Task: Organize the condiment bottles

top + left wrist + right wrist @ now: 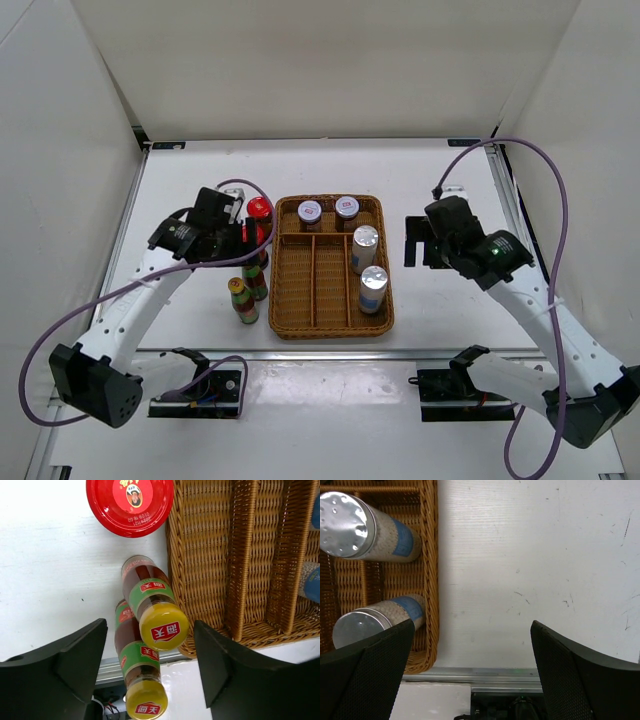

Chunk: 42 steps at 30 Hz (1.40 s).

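Two slim yellow-capped bottles [240, 298] [258, 278] stand on the table just left of the wicker tray [290, 325]. In the left wrist view the nearer cap [164, 626] sits between my open fingers and the other cap [146, 700] is lower. My left gripper [250, 240] [150, 670] hovers open above them. One red-lidded jar [260, 207] [130, 500] stands beside the tray's far left corner; the other is hidden. Two purple-lidded jars [310, 211] [347, 207] and two silver-topped cylinders [365, 240] [373, 282] [342, 525] [357, 627] stand in the tray. My right gripper [420, 242] [470, 670] is open and empty.
The tray's two long middle compartments [315, 280] hold nothing. Bare white table [530, 570] lies under my right gripper, right of the tray's wall [431, 580]. A metal rail [485, 672] marks the table's near edge. White walls enclose the table.
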Motion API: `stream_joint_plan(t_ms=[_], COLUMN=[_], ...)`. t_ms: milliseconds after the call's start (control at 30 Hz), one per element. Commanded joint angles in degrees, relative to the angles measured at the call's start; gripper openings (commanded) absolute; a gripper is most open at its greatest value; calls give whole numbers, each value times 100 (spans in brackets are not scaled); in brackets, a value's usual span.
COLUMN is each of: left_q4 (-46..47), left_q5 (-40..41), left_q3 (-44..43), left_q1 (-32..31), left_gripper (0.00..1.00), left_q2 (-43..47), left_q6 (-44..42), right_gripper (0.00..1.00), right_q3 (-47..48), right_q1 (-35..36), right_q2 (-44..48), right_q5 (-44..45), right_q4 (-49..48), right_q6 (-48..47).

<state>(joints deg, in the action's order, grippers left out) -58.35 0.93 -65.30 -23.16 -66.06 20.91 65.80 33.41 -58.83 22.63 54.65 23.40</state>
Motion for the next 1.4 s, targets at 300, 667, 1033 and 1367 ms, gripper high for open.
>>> stream_joint_plan(t_ms=[300, 667, 1033, 1367], left_q4=[-98, -729, -880, -247], left_q5=[495, 820, 900, 1225], left_q3=[-448, -2002, -4832, -5010], left_q1=[-444, -602, -1489, -2184], left_gripper=[35, 11, 11, 11], left_q2=[-284, -547, -2093, -3579], left_q6=[10, -104, -43, 63], right_gripper=[100, 100, 100, 100], right_q3=[-322, -332, -489, -603], right_q1=[-1, -1, 122, 359], right_q2=[548, 794, 847, 847], right_q5=[-215, -163, 92, 154], right_q4=[396, 563, 669, 564], right_q6=[296, 350, 552, 657])
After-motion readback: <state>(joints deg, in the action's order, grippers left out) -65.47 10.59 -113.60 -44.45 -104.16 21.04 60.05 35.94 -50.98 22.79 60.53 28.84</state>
